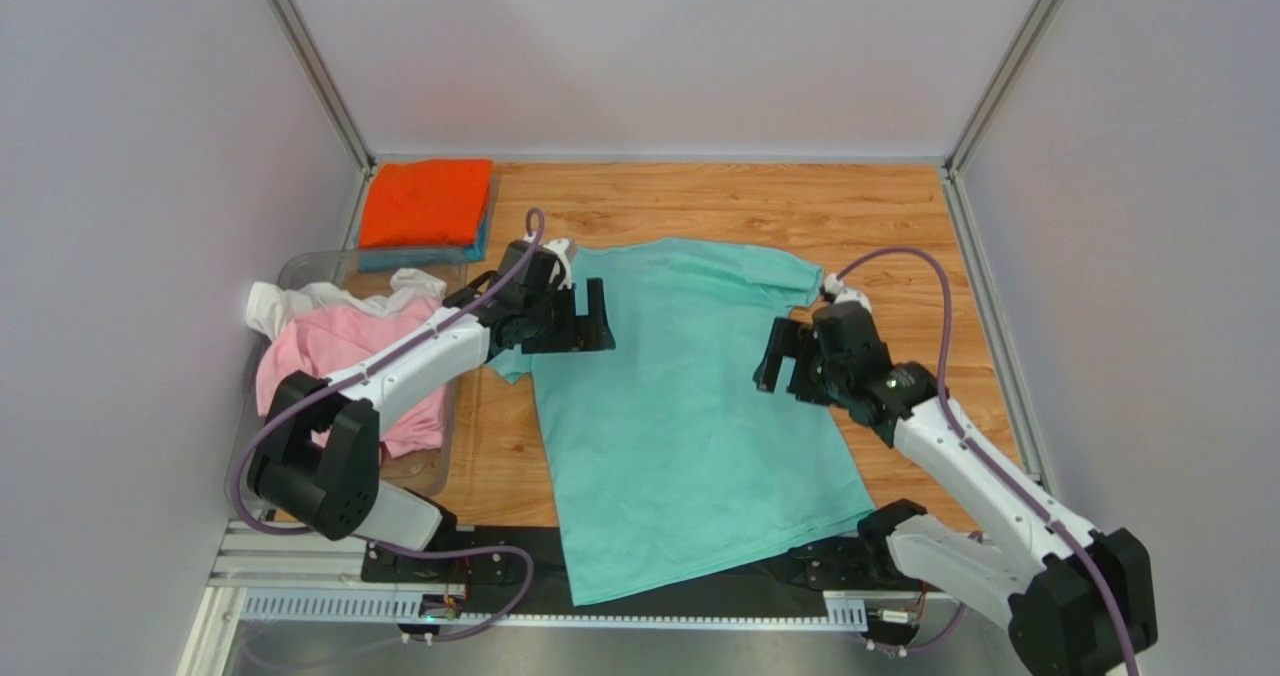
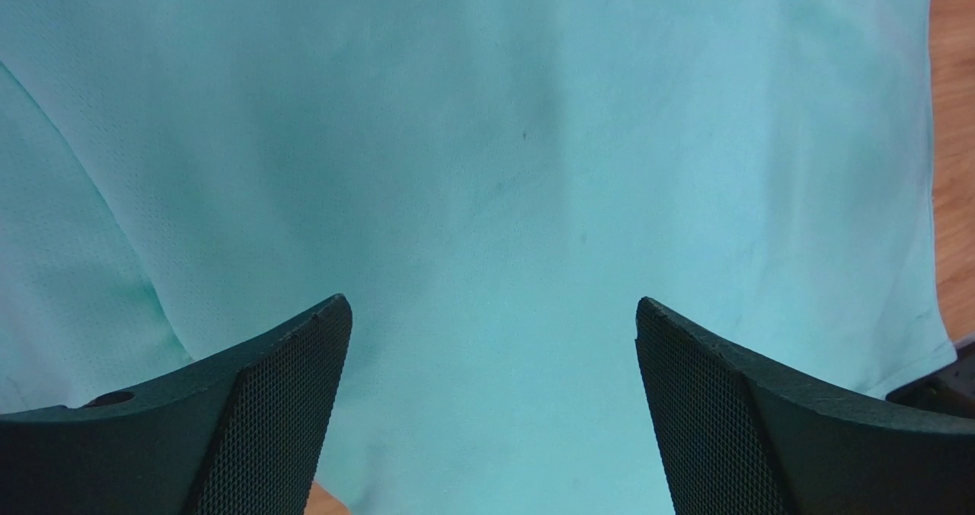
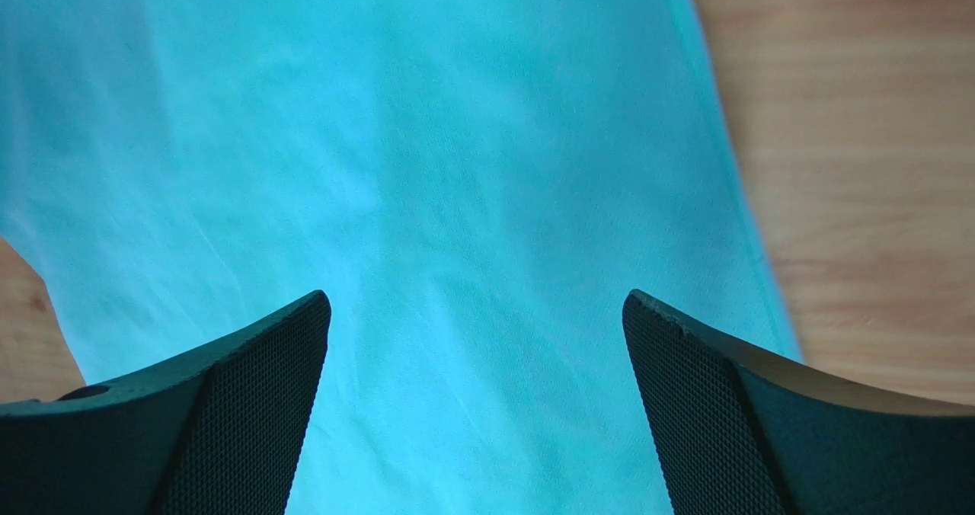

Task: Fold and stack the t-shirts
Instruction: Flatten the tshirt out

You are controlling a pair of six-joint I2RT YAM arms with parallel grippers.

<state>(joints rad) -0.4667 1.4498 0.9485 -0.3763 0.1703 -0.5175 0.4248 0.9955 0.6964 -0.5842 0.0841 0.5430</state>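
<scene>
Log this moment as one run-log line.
mint-green t-shirt flat on table | left gripper open over it | right gripper open over it | orange t-shirt folded at back | pink t-shirt in bin

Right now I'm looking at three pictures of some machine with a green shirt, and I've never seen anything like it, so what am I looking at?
These are two robot arms bolted at a wooden table's near edge. The wide picture comes from a camera above and behind them. The two close-ups come from cameras on each wrist, looking past black fingers. A mint-green t-shirt lies spread flat. The left gripper and right gripper hover over the sides of its body, both open, holding nothing. At the left, a clear bin holds pink and white shirts; a folded orange shirt lies behind it.
</scene>
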